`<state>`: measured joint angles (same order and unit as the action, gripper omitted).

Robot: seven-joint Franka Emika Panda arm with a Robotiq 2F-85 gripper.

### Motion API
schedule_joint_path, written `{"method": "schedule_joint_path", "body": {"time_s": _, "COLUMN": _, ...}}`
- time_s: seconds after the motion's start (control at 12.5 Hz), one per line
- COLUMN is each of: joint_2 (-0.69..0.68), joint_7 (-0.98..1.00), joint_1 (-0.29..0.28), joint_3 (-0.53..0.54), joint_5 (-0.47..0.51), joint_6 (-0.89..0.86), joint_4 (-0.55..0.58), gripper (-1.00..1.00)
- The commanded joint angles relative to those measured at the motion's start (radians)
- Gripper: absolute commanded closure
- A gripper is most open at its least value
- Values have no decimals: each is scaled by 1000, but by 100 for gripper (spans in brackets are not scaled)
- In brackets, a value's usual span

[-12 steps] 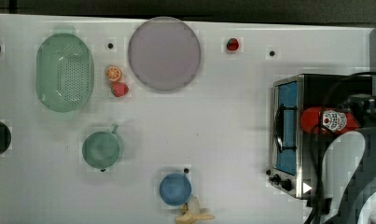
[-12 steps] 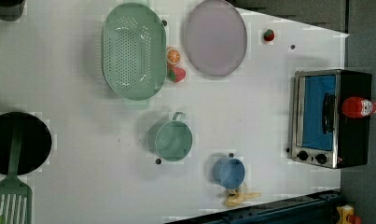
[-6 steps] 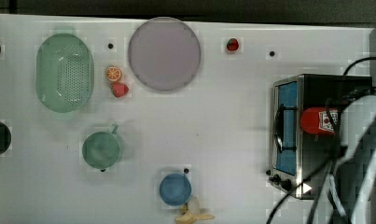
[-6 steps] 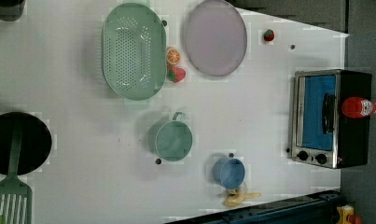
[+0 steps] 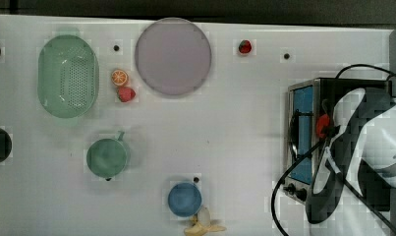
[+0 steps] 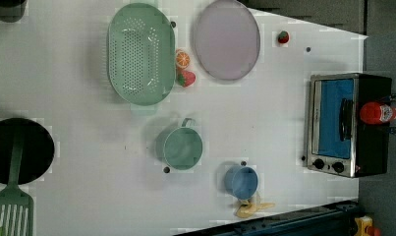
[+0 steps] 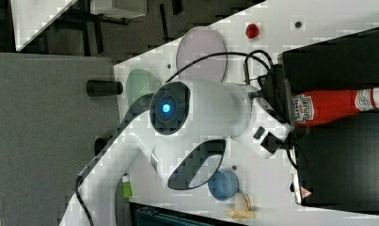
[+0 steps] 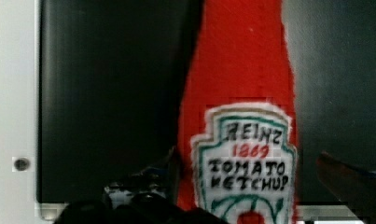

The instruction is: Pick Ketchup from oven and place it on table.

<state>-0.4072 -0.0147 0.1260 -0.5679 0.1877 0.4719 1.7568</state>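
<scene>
The ketchup (image 8: 241, 70), a red bottle with a white label, lies on its side on the black top of the oven (image 8: 106, 93). My gripper (image 8: 248, 179) is open, and its fingers (image 8: 143, 179) stand on either side of the bottle at the label. In the right view the ketchup (image 7: 337, 106) stretches across the oven (image 7: 347, 160), with its white cap away from my gripper (image 7: 283, 101). From above, the arm covers most of the ketchup (image 5: 324, 125) on the oven (image 5: 303, 98). The left view has the ketchup (image 6: 377, 113) on the oven (image 6: 333, 123), which stands on the table (image 6: 264, 128).
On the table (image 5: 235, 137) are a green colander (image 5: 68, 76), a purple plate (image 5: 173, 55), an orange slice (image 5: 119, 77), two strawberries (image 5: 127, 94), a green cup (image 5: 107, 157), a blue bowl (image 5: 184, 199) and a banana (image 5: 204, 226). A black pan (image 6: 18, 150) lies at the left view's left.
In the top view the arm has swung over the oven and now covers most of the ketchup. The bottle itself has not moved.
</scene>
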Motion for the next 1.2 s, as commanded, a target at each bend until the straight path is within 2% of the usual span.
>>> {"method": "schedule_joint_path", "body": {"time_s": 0.08, "joint_2": 8, "joint_7": -21, "joint_1": 29, "joint_3": 6, "joint_5": 32, "joint_6": 6, "joint_4": -33, "gripper": -100}}
{"method": "schedule_joint_path", "body": {"time_s": 0.32, "joint_2": 2, "joint_7": -21, "joint_1": 32, "joint_3": 9, "joint_5": 44, "joint_6": 15, "joint_4": -14, "gripper": -100}}
{"method": "schedule_joint_path", "body": {"time_s": 0.4, "joint_2": 1, "joint_7": -21, "joint_1": 32, "joint_3": 9, "joint_5": 44, "joint_6": 33, "joint_4": -8, "gripper": -92}}
{"method": "schedule_joint_path", "body": {"time_s": 0.56, "joint_2": 1, "joint_7": -21, "joint_1": 33, "joint_3": 13, "joint_5": 44, "joint_6": 58, "joint_4": 2, "gripper": -43}}
{"method": "schedule_joint_path", "body": {"time_s": 0.64, "joint_2": 1, "joint_7": -21, "joint_1": 32, "joint_3": 13, "joint_5": 44, "joint_6": 61, "joint_4": 5, "gripper": -26}}
{"method": "schedule_joint_path", "body": {"time_s": 0.96, "joint_2": 47, "joint_7": -11, "joint_1": 14, "joint_3": 13, "joint_5": 39, "joint_6": 45, "joint_4": -38, "gripper": -26}}
{"method": "schedule_joint_path", "body": {"time_s": 1.2, "joint_2": 132, "joint_7": 52, "joint_1": -35, "joint_3": 14, "joint_5": -6, "joint_6": -4, "joint_4": -75, "gripper": -26}}
